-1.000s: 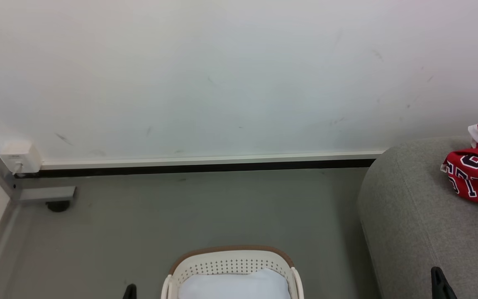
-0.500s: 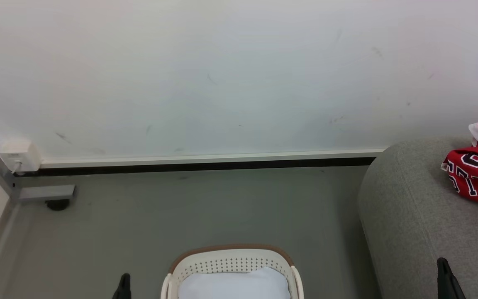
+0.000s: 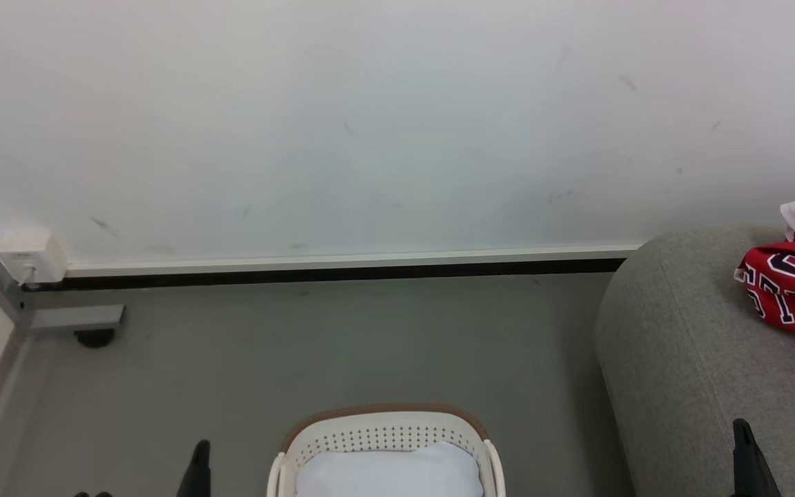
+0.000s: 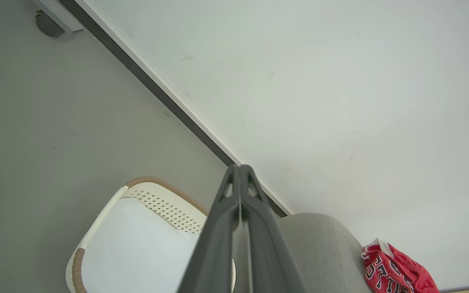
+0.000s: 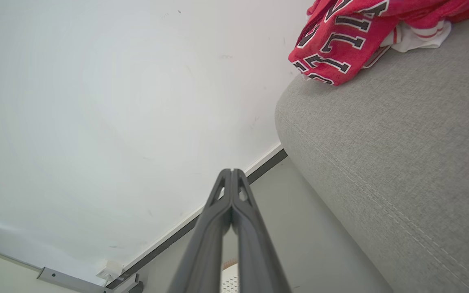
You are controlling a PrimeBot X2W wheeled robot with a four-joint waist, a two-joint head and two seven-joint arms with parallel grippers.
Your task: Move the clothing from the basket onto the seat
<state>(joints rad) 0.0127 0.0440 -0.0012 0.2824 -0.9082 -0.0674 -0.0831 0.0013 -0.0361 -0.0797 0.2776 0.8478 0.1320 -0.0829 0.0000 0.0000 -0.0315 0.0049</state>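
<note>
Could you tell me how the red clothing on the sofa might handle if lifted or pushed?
The clothing lies crumpled in folds on the seat, so it is probably floppy and would drape. It looks thin, likely light. Pushed, it may bunch.

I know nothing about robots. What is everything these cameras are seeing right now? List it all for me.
sofa: one, light grey, far right, by the wall
clothing: one heap, red with white trim and black-and-white lettering, on the sofa
basket: one, cream with brown rim, on the grey floor, bottom middle
cushion: one, pale white-blue, inside the basket
wall box: one, cream, low on the wall, left
metal frame: one, grey, on the floor below that box
left gripper: one, dark, jaws shut, holding nothing
right gripper: one, dark, jaws shut, holding nothing
</note>
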